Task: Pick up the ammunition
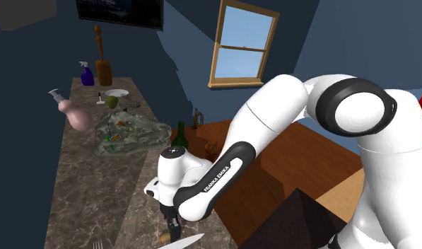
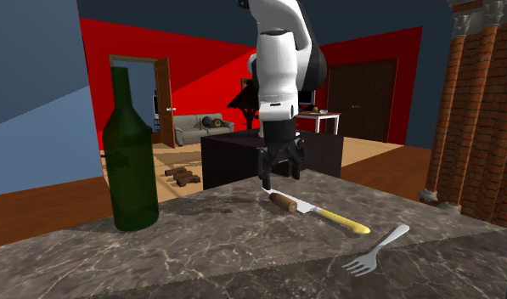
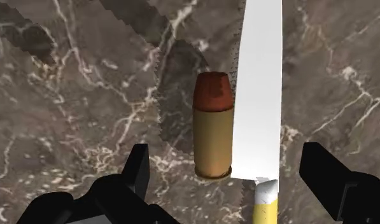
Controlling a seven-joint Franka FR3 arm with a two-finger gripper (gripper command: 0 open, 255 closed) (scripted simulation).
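The ammunition is a brass cartridge (image 3: 212, 130) with a copper-red tip, lying flat on the marble counter (image 3: 74, 95) right against the blade of a knife (image 3: 258, 89). In the wrist view it lies ahead of my gripper (image 3: 236, 175), between the two black fingers (image 3: 139, 167), which stand wide apart and touch nothing. In the second exterior view the cartridge (image 2: 282, 201) rests at the knife's blade end, just below the open gripper (image 2: 279, 180). In the shoulder view the gripper (image 1: 173, 228) hangs just above the cartridge (image 1: 164, 237).
The knife (image 2: 321, 213) has a white blade and yellow handle. A fork (image 2: 374, 251) lies near it. A green bottle (image 2: 129, 153) stands on the counter. Farther along are a pink pump bottle, a clear dish (image 1: 129, 132), a spray bottle (image 1: 86, 73) and a plate (image 1: 117, 93).
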